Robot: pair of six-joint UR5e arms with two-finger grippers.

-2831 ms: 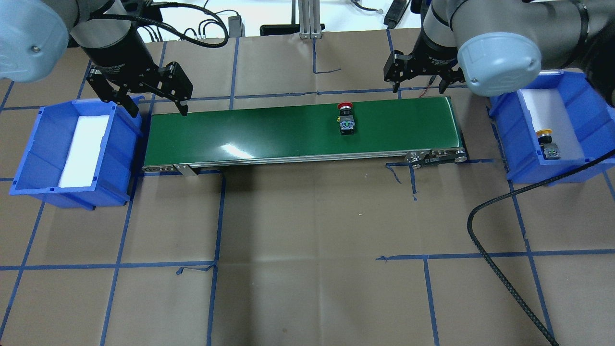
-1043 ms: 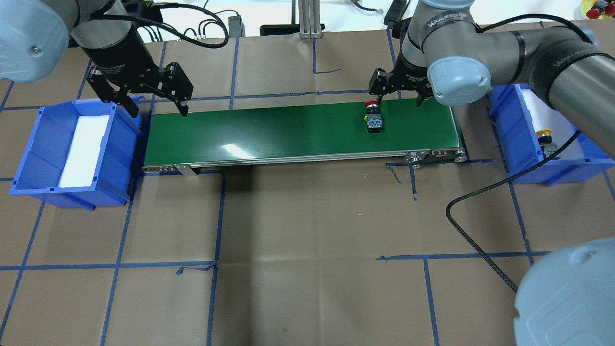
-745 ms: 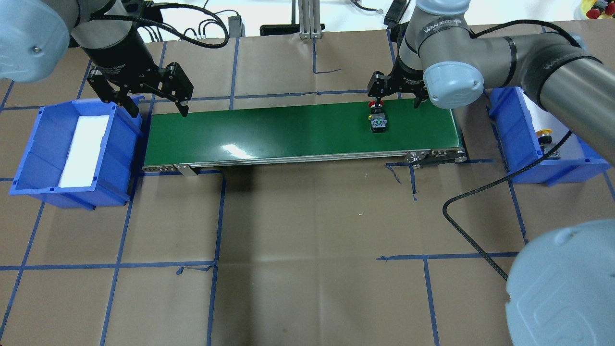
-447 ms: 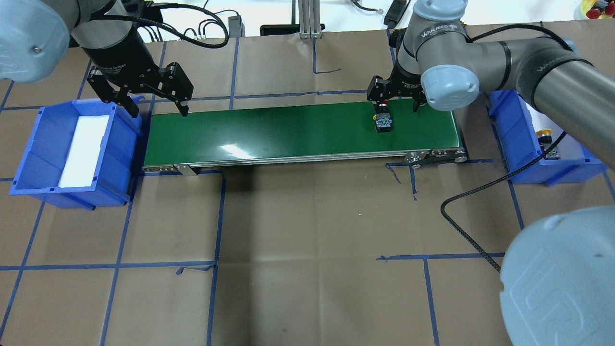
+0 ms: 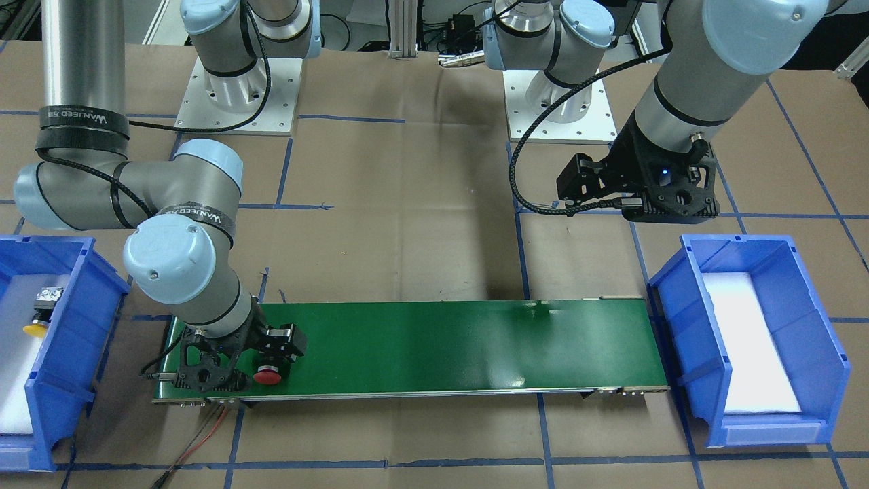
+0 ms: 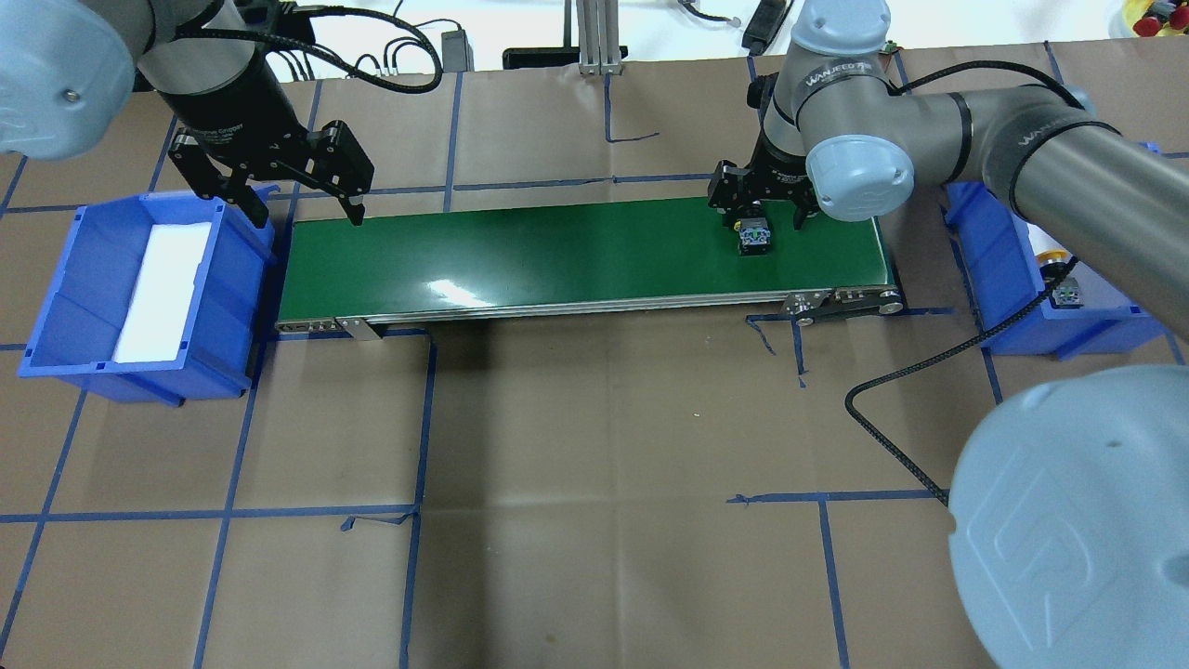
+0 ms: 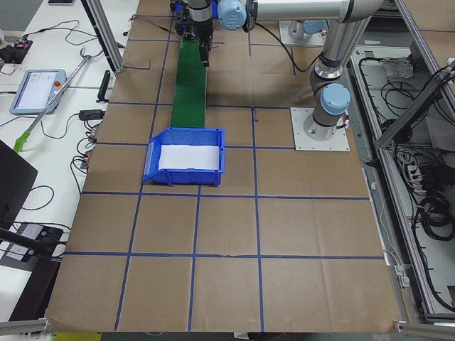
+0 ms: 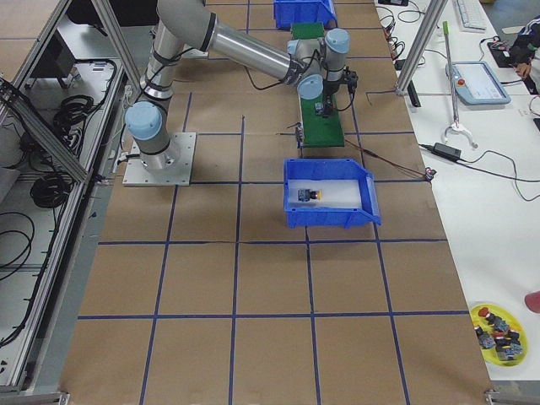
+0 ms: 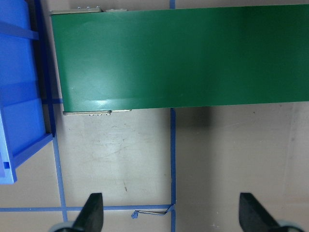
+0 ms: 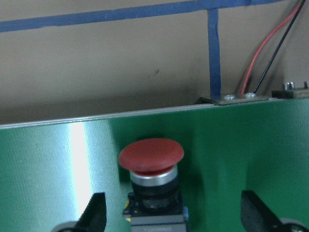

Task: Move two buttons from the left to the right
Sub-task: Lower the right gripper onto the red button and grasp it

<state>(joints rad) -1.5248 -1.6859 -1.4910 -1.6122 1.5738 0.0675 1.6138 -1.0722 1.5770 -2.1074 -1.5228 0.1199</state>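
Note:
The red button (image 6: 753, 238) lies on the green conveyor belt (image 6: 557, 251) near its right end, red cap (image 5: 268, 375) toward the belt's far edge. My right gripper (image 6: 762, 212) is open and straddles it; the right wrist view shows the cap (image 10: 151, 154) between the two fingertips, not touched. The yellow button (image 5: 37, 319) lies in the blue right bin (image 6: 1012, 325), partly hidden by a black cable in the overhead view. My left gripper (image 6: 307, 209) is open and empty above the belt's left end, beside the blue left bin (image 6: 56, 307).
The left bin holds only a white foam liner (image 6: 163, 288). A black cable (image 6: 892, 390) loops over the table in front of the belt's right end. My right arm's elbow (image 6: 1068, 520) fills the overhead view's lower right. Red and black wires (image 10: 260, 63) run from the belt's far edge.
The red button has travelled right along the belt. My right arm has come down, open, around the button. The left arm has not moved.

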